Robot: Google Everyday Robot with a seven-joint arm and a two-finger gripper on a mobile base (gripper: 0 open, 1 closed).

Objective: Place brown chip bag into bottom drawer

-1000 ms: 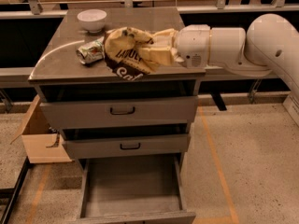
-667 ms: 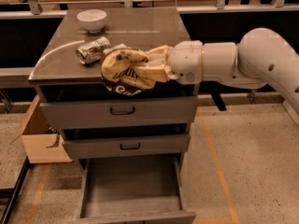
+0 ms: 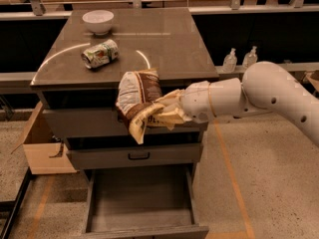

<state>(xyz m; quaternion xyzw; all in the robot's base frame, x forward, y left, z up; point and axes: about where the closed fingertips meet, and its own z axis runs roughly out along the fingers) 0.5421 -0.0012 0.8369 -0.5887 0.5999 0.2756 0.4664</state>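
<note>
The brown chip bag is crinkled brown and tan foil and hangs in the air in front of the cabinet's top drawer. My gripper is shut on the bag's right side and holds it off the counter's front edge. My white arm comes in from the right. The bottom drawer is pulled open below, a wide grey tray with nothing in it. The bag is above the drawer's opening, level with the upper drawers.
A crushed green-and-white can and a white bowl sit on the counter. The middle drawer is shut. An open cardboard box stands on the floor at the left. Two bottles stand behind on the right.
My gripper has carried the chip bag off the counter top, forward and down past its front edge. The bag now hangs in front of the top drawer.
</note>
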